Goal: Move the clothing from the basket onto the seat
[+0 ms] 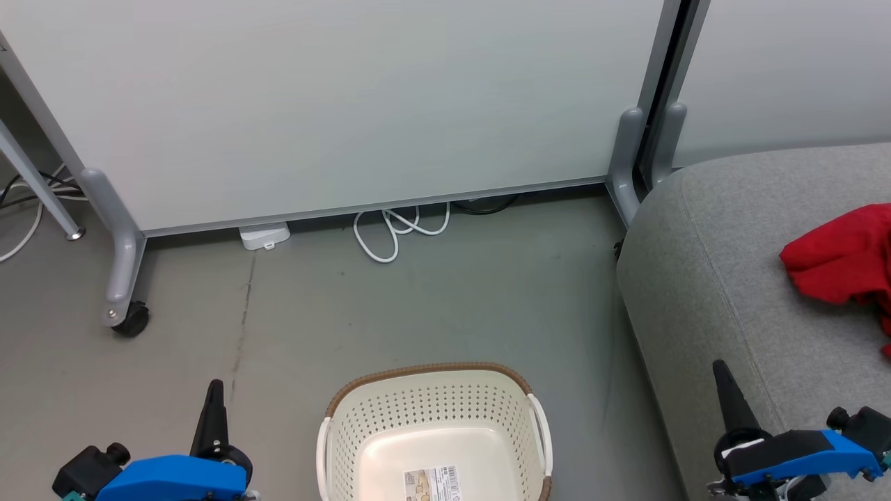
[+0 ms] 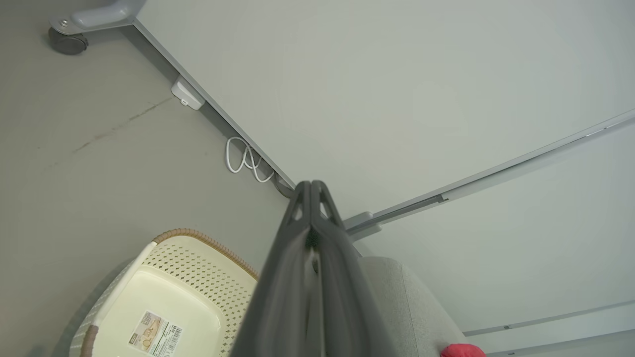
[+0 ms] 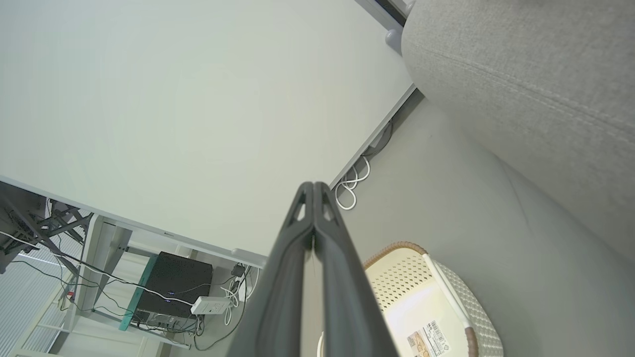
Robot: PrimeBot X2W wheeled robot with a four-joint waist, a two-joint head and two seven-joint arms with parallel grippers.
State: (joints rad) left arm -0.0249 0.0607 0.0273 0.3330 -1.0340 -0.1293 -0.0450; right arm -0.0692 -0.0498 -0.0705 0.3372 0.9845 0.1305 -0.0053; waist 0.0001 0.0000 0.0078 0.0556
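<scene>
Red clothing (image 1: pixel 846 261) lies bunched on the light grey seat (image 1: pixel 738 278) at the right edge of the head view; a red corner of the clothing (image 2: pixel 461 351) peeks in at the bottom of the left wrist view. The cream basket (image 1: pixel 431 431) with a brown rim stands on the floor at bottom centre, holding nothing but a label on its bottom. My left gripper (image 1: pixel 214 393) is shut, raised left of the basket. My right gripper (image 1: pixel 720 376) is shut too, over the seat's front edge. Both wrist views show their fingers pressed together with nothing between them.
A white partition panel (image 1: pixel 334 104) on grey legs with a black castor (image 1: pixel 131 321) stands behind the basket. A white cable loop (image 1: pixel 397 233) and a small white box (image 1: pixel 264 236) lie at its foot. Grey floor surrounds the basket.
</scene>
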